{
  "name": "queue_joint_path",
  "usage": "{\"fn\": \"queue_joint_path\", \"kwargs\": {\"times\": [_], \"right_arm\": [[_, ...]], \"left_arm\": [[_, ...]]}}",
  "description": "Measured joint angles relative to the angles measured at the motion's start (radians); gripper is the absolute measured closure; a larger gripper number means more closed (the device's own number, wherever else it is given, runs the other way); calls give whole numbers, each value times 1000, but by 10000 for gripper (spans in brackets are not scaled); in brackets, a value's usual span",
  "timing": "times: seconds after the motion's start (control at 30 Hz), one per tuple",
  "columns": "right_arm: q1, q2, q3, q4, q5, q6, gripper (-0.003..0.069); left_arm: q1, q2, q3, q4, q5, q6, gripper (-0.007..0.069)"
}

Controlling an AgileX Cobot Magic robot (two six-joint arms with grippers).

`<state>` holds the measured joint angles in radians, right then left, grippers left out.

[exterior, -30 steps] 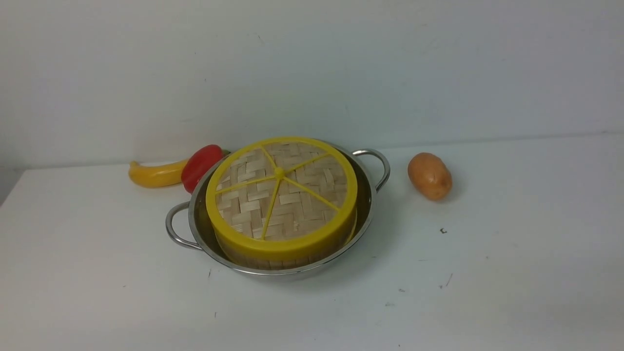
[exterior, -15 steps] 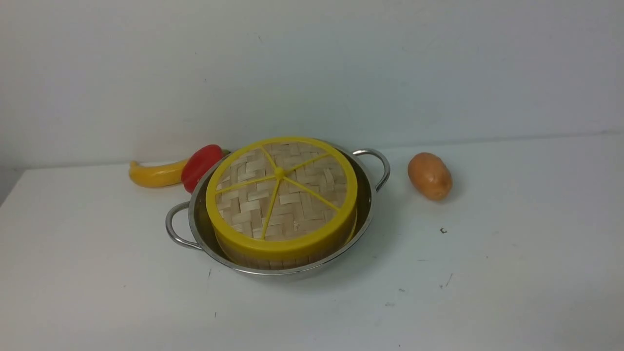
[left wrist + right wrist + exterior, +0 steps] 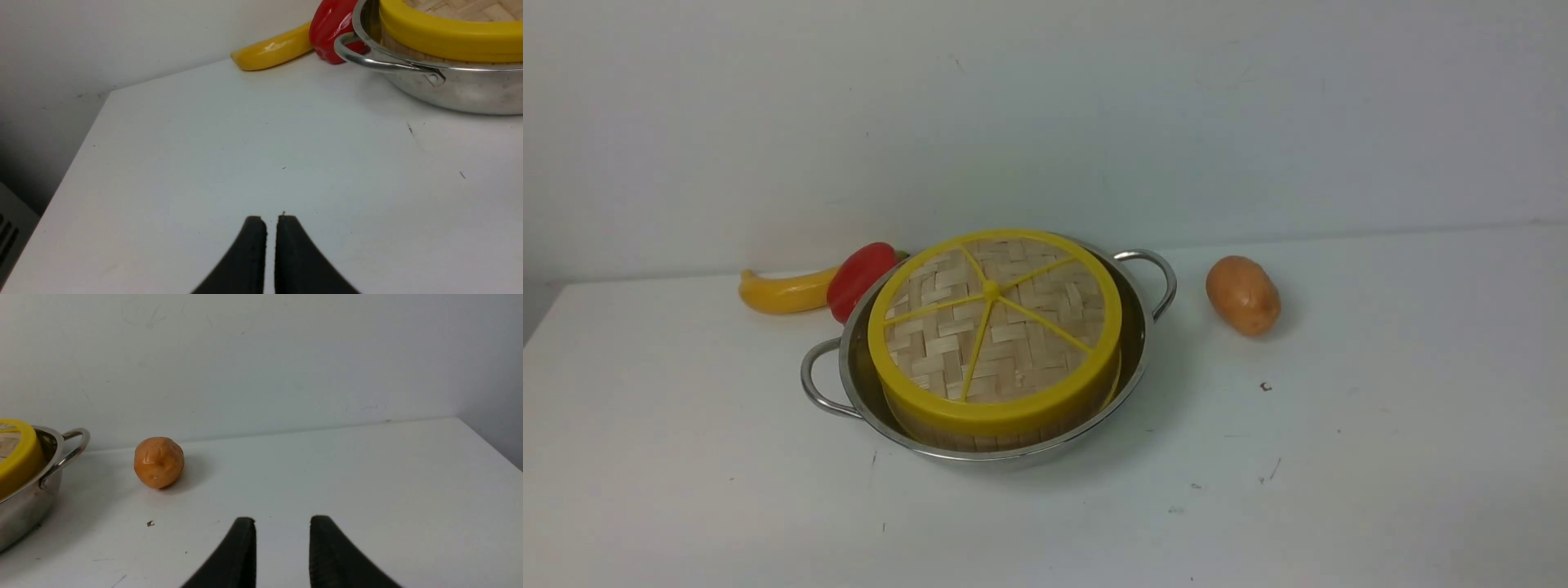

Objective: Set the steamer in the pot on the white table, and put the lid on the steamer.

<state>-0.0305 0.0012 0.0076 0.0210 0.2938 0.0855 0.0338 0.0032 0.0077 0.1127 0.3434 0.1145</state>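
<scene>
Steamer [image 3: 988, 431] sits inside the pot [image 3: 866, 392] on the counter [image 3: 1339, 490], with the lid [image 3: 992, 327] resting on top. Left fingers [image 3: 271, 245] are nearly pressed together, empty, the pot well ahead of them beside a pepper [image 3: 331, 24] and banana [image 3: 269, 51]. Right fingers [image 3: 282, 547] stand apart, empty, a potato [image 3: 158, 462] ahead of them.

Shiny stainless-steel pot [image 3: 1137, 359] with two loop handles on the plain white table [image 3: 1339, 457]; round bamboo steamer [image 3: 980, 437] seated inside, capped level by the yellow-rimmed woven lid [image 3: 994, 327].
</scene>
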Motion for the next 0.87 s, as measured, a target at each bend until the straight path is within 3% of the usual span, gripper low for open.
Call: {"fn": "queue_joint_path", "kwargs": {"times": [0.87], "right_arm": [[0,0,0,0,0,25,417]], "left_arm": [[0,0,0,0,0,1,594]]}}
